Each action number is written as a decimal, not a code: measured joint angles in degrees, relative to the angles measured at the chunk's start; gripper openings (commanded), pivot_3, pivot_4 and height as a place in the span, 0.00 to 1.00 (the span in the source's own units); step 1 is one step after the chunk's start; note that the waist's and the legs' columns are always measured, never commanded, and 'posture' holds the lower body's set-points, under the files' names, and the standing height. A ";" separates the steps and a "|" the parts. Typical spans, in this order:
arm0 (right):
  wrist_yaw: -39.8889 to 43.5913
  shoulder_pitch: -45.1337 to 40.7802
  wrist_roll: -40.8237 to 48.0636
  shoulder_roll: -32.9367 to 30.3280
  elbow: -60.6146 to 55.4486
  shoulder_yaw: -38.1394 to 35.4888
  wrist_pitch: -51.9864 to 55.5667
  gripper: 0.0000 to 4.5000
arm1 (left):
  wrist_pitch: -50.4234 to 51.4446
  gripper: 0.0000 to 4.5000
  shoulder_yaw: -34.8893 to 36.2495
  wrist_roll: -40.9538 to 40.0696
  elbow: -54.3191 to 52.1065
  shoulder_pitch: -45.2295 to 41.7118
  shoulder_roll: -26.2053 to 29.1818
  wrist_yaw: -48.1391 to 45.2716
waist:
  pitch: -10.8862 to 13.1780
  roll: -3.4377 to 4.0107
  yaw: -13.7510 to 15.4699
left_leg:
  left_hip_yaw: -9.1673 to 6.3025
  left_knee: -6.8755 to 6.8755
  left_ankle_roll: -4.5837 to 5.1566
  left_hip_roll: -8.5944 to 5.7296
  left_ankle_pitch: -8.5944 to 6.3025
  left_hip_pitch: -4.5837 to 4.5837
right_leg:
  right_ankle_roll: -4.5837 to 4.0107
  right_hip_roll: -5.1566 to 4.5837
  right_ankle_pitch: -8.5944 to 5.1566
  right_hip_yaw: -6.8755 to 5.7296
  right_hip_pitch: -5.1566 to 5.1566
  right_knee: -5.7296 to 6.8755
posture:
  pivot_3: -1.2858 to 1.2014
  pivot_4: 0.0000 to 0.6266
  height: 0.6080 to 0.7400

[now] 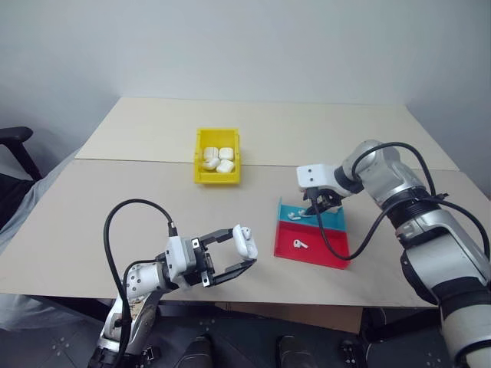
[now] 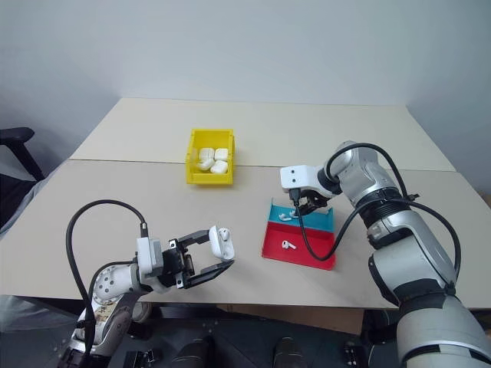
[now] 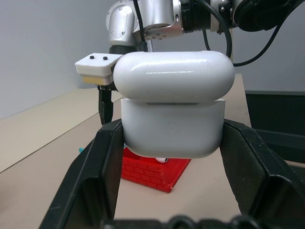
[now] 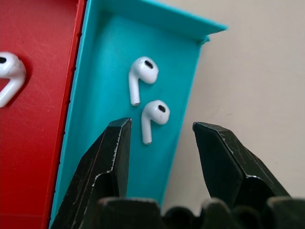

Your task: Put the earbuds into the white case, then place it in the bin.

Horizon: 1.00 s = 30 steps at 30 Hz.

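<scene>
Looking for logos or print turns up nothing readable on the white case (image 1: 245, 241), which is clamped between the black fingers of the left gripper (image 1: 247, 246), lid wide open, held out over the near edge of the table (image 1: 138, 192) and pointing toward the robot's right. Further back, the yellow bin (image 1: 218, 176) is seen holding several more white cases. The red and blue tray (image 1: 337, 257) sits to the right; two earbuds (image 4: 149, 100) lie side by side in the blue section and another in the red one. The right gripper (image 4: 162, 143) is angled steeply down over the blue section, jaws apart, nothing held, with a black cable looping off the forearm.
</scene>
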 measured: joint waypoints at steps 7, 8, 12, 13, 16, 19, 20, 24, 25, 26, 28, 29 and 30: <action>-0.98 -0.39 -1.81 2.67 3.88 -0.13 -1.71 0.56 | 0.00 0.61 -0.09 0.01 0.00 -0.02 0.13 0.59 | 0.00 0.01 0.02 | 0.00 0.00 0.00 0.00 0.01 0.00 | 0.00 0.00 0.00 0.00 0.01 0.04 | 0.52 0.24 1.00; -1.10 -0.56 -2.11 2.96 4.50 -0.19 -1.76 0.56 | 0.00 0.61 -0.16 0.01 0.00 -0.02 0.16 0.60 | 0.00 0.01 0.03 | -0.01 0.00 0.00 -0.01 0.01 0.00 | 0.00 0.00 0.00 0.00 0.01 0.05 | 0.52 0.24 1.00; -1.14 -0.86 -2.72 3.37 6.44 -0.26 -1.91 0.56 | 0.01 0.61 -0.29 0.00 0.00 -0.02 0.65 0.61 | 0.00 0.01 0.02 | -0.01 0.01 0.00 -0.01 0.01 0.01 | 0.00 0.00 0.00 0.00 0.01 0.07 | 0.52 0.24 1.00; -1.11 -0.86 -2.82 3.45 6.85 -0.27 -1.91 0.56 | 0.01 0.61 -0.29 0.00 0.00 -0.02 0.74 0.62 | 0.00 0.01 0.02 | -0.01 0.01 0.00 -0.01 0.01 0.01 | 0.00 0.00 0.00 0.00 0.01 0.07 | 0.52 0.24 1.00; -0.64 -0.86 -3.05 3.62 7.10 -0.41 -1.98 0.56 | 0.01 0.61 -0.29 0.00 0.00 0.01 1.00 0.68 | 0.00 0.01 -0.02 | -0.01 0.01 0.00 -0.01 0.01 0.03 | 0.00 0.00 0.00 0.00 0.01 0.11 | 0.52 0.24 1.00; -0.54 -0.86 -3.12 3.93 7.43 -0.64 -2.59 0.56 | 0.01 0.61 -0.29 0.01 0.00 0.00 1.04 0.78 | 0.00 0.01 -0.03 | -0.02 0.01 0.00 0.00 0.01 0.06 | -0.01 0.01 0.00 0.00 0.00 0.18 | 0.52 0.24 1.00; -0.57 -0.86 -3.13 4.08 7.55 -0.66 -2.78 0.56 | 0.01 0.61 -0.30 0.01 0.00 0.00 1.04 0.80 | 0.00 0.01 -0.03 | -0.02 0.01 0.00 0.00 0.01 0.07 | -0.01 0.01 0.00 0.00 0.00 0.19 | 0.52 0.24 1.00; -1.58 -1.32 -3.33 4.83 8.40 -0.71 -2.94 0.56 | 0.01 0.61 -0.45 0.28 0.00 -0.04 1.04 0.98 | 0.00 0.01 -0.05 | -0.02 0.02 -0.02 -0.01 0.03 0.11 | -0.01 0.01 -0.01 0.00 0.01 0.31 | 0.52 0.24 1.00; -1.83 -1.50 -3.35 4.93 8.64 -0.72 -2.95 0.56 | 0.01 0.61 -0.47 0.41 0.00 -0.04 1.04 1.09 | 0.00 0.01 -0.05 | -0.02 0.02 -0.02 -0.01 0.03 0.11 | -0.01 0.01 -0.01 0.00 0.00 0.35 | 0.52 0.24 1.00; -1.95 -1.70 -3.36 5.01 8.78 -0.74 -2.95 0.56 | 0.01 0.61 -0.48 0.76 0.00 -0.04 1.04 1.26 | 0.00 0.01 -0.05 | -0.03 0.03 -0.03 -0.01 0.04 0.12 | -0.02 0.01 -0.01 0.00 0.00 0.38 | 0.52 0.24 1.00; -2.02 -1.84 -3.36 5.03 8.88 -0.80 -3.01 0.56 | 0.01 0.61 -0.49 0.92 0.00 -0.04 1.04 1.48 | 0.00 0.01 -0.05 | -0.03 0.03 -0.03 -0.01 0.04 0.15 | -0.04 0.01 -0.02 0.00 0.00 0.47 | 0.52 0.24 1.00; -2.04 -1.84 -3.36 5.04 8.95 -0.80 -3.06 0.56 | 0.01 0.61 -0.49 0.96 0.00 -0.03 1.04 1.58 | 0.00 0.01 -0.06 | -0.03 0.05 -0.03 -0.01 0.04 0.16 | -0.06 0.01 -0.04 0.00 -0.01 0.52 | 0.52 0.24 1.00; -2.09 -1.84 -3.39 5.04 9.00 -0.80 -3.19 0.56 | 0.01 0.61 -0.49 0.97 0.00 -0.03 1.04 1.66 | 0.00 0.01 -0.05 | -0.03 0.05 -0.03 -0.01 0.04 0.17 | -0.07 0.01 -0.05 0.00 -0.02 0.56 | 0.52 0.24 1.00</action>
